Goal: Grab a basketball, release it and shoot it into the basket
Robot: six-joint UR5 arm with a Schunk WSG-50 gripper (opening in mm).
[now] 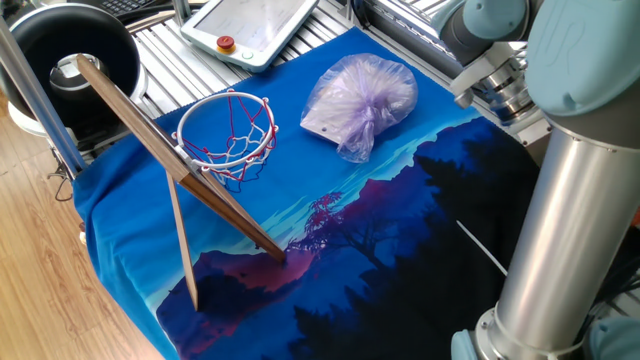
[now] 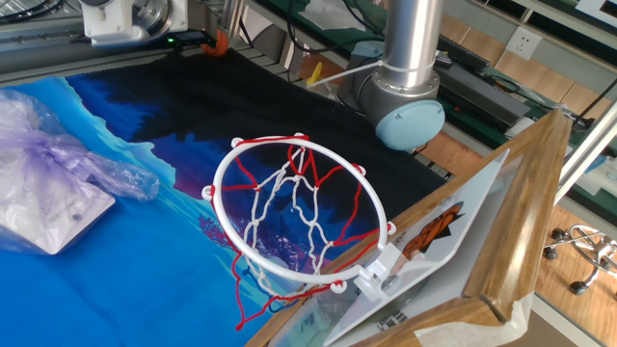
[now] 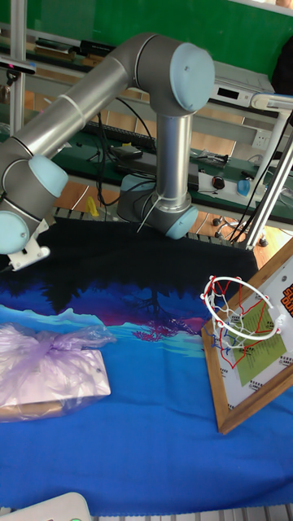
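The basketball (image 2: 221, 40) shows as a small orange patch at the far edge of the dark cloth, right at the tip of my gripper (image 2: 206, 42). The gripper's dark fingers reach rightward from the grey wrist (image 2: 125, 17) and blend into the black cloth, so their spacing is unreadable. The ball is partly covered. The basket (image 2: 297, 214) has a rim and a red-and-white net, and it stands on its wooden backboard (image 2: 501, 241) at the near right, well away from the gripper. It also shows as the basket (image 1: 227, 133) and the basket (image 3: 236, 313). In the tall fixed view the gripper is at the left edge.
A translucent lilac plastic bag (image 1: 360, 98) lies on the blue cloth (image 1: 300, 200) beyond the hoop. A black round tub (image 1: 70, 55) and a teach pendant (image 1: 255, 25) sit off the cloth. The arm's thick column (image 1: 570, 220) fills the right side.
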